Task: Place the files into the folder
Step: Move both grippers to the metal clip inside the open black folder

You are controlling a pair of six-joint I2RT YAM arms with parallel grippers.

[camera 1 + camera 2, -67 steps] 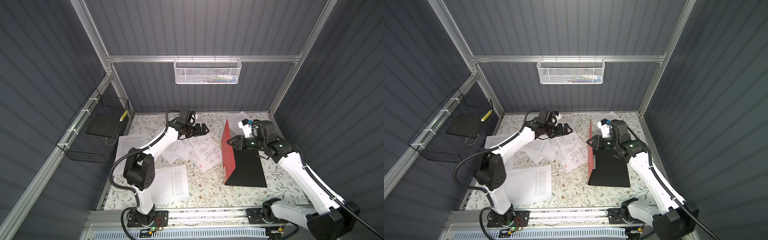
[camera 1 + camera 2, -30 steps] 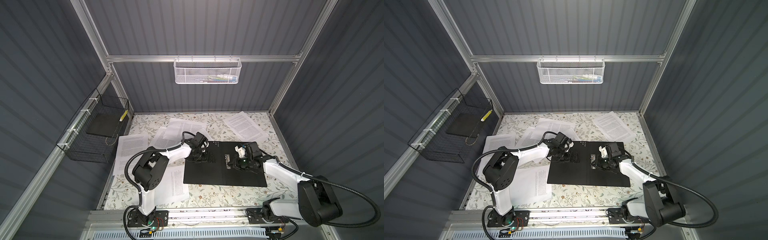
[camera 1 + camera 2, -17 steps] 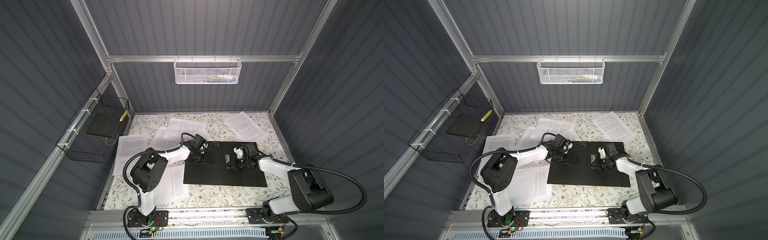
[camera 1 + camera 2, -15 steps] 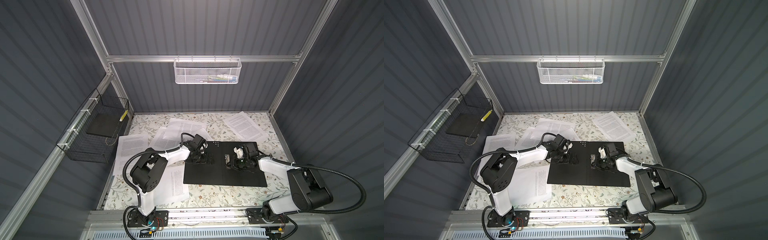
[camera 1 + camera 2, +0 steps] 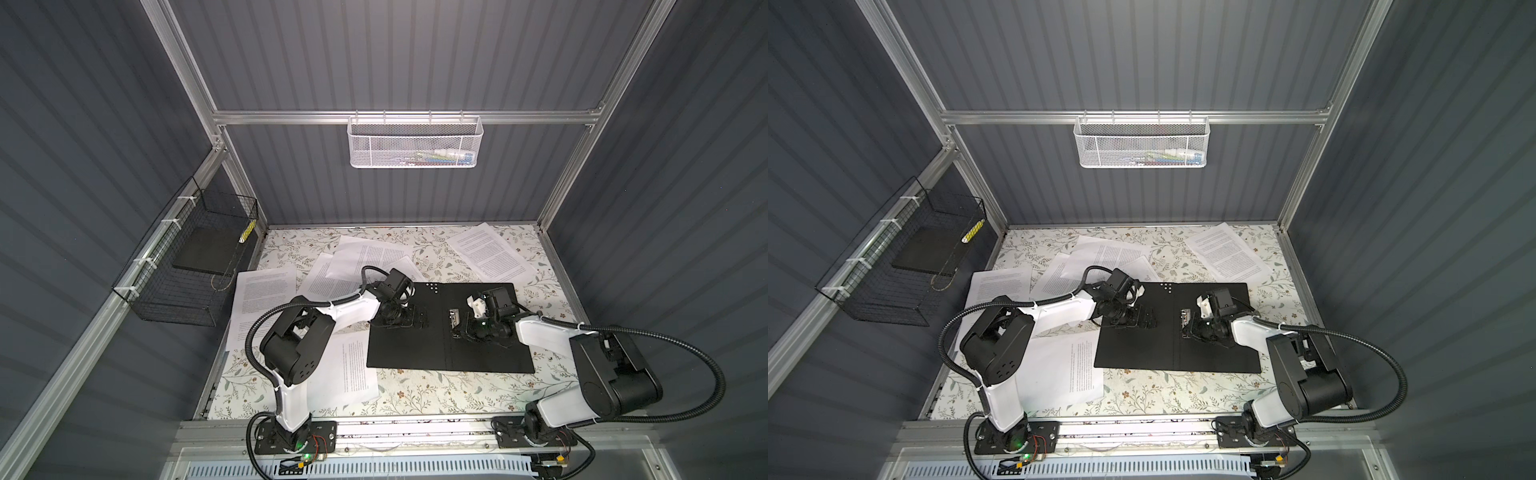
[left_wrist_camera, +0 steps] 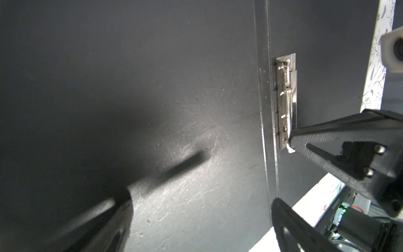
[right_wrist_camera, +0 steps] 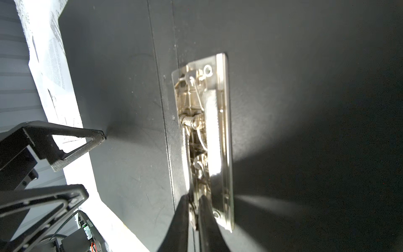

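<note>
The folder [image 5: 415, 353] [image 5: 1142, 353] lies open and flat, black inside up, at the table's middle. Its metal clip [image 5: 454, 327] [image 7: 205, 131] [image 6: 286, 98] sits by the spine. My right gripper [image 7: 194, 199] [image 5: 461, 332] is shut on the near end of that clip, a metal tab pinched between its fingers. My left gripper [image 6: 199, 200] [image 5: 409, 322] is open, its tips down on the folder's left half, holding nothing. The files lie loose around the folder: a sheet [image 5: 490, 253] at the back right, overlapping sheets [image 5: 365, 262] behind the folder, two sheets [image 5: 266, 295] [image 5: 357, 370] on the left.
A black wire basket [image 5: 195, 266] hangs on the left wall and a white mesh basket [image 5: 415, 141] on the back wall. The floral tabletop [image 5: 457, 390] ends in a metal rail [image 5: 415, 428] at the front, where both arm bases stand.
Two seconds ago the folder stood half open with its red cover raised; now it lies flat. Over the last second both arms have hardly moved, and the right jaws have closed slightly on the clip.
</note>
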